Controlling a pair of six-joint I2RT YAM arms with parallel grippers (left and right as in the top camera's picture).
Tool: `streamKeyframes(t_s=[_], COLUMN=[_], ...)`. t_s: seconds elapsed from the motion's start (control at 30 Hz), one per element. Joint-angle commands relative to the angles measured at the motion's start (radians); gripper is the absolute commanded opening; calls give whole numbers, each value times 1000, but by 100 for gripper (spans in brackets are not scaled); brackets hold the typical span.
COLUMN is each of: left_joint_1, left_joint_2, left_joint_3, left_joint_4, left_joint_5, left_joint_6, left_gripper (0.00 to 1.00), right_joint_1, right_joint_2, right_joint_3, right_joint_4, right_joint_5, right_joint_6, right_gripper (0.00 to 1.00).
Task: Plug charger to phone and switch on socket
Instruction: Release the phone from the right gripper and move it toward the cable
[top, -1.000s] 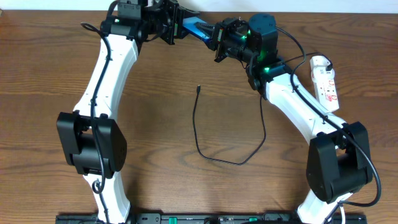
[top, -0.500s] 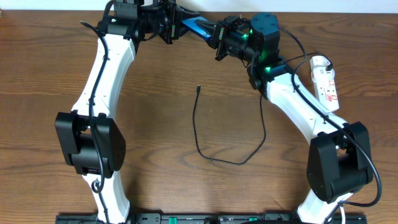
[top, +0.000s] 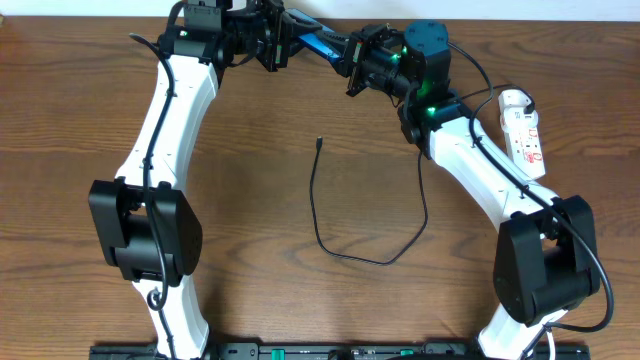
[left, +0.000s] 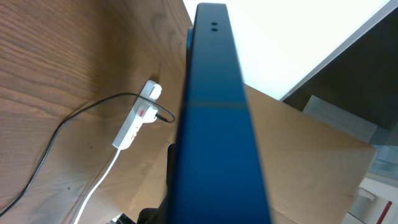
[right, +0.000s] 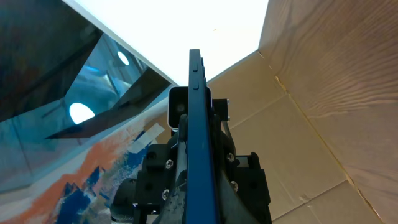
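The overhead camera looks straight down on the tabletop (top: 260, 200) from high up. Both wrist cameras sit close against the phone (left: 214, 124), sighting along its thin edge from opposite ends; the left one also catches the socket (left: 138, 121), shared with the overhead view.

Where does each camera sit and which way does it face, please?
Overhead: above the table, facing down; both arms show.
Left wrist: on the left gripper, along the phone's edge toward the socket; fingers hardly show.
Right wrist: on the right gripper, up the phone's edge; black gripper body shows.
Shared: both wrists see the phone.
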Motion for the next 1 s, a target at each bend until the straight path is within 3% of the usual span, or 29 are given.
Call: streamKeyframes(t_s=[0.0,0.4,0.77,0.97], left_joint_1=[1,1,2,13], left_joint_2=[-13,-13,-13,-13], left_joint_3=[11,11,11,11], left_joint_4=[20,19,13,-1], left_joint_5=[-43,-76,-103,-102], left_joint_6=[5,6,21,99], left_gripper=[8,7,7,7], right_joint_1=[35,49,50,42], right_joint_2=[-11,-11,-11,-11], right_joint_3=[8,8,8,8], right_joint_4=[19,21,9,-30], right_joint_5=[-132,-132,-131,-98], right_joint_6=[-3,3,-26,-135], right_gripper=[2,2,22,39])
